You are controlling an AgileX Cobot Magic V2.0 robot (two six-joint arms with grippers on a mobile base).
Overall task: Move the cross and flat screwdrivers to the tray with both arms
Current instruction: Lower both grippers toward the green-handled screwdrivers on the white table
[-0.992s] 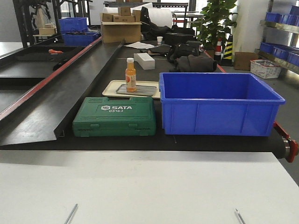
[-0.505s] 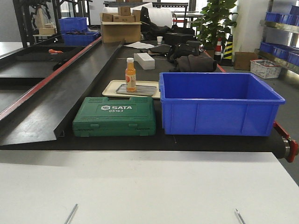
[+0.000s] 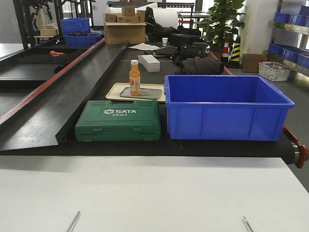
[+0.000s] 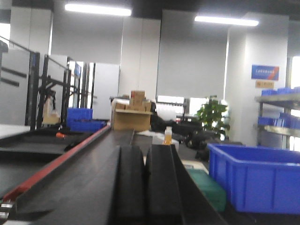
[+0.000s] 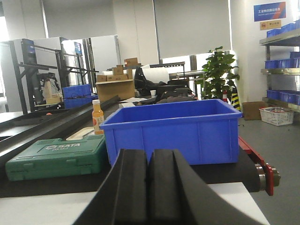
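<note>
Front view, two thin silver screwdriver shafts, left shaft [image 3: 74, 222] and right shaft [image 3: 247, 224], seen well apart at the white table's [image 3: 154, 193] near edge, handles cut off, grey metal tray [image 3: 150, 93] laid on beige tray [image 3: 114, 89] behind green case [image 3: 118, 121], left wrist view, left gripper [image 4: 146, 187] pressed closed, nothing held, right wrist view, right gripper [image 5: 149, 187] closed, empty.

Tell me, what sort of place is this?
Probably a factory or warehouse floor: long black conveyor belts, a blue plastic bin, a green tool case, and metal shelves stacked with more blue bins.
</note>
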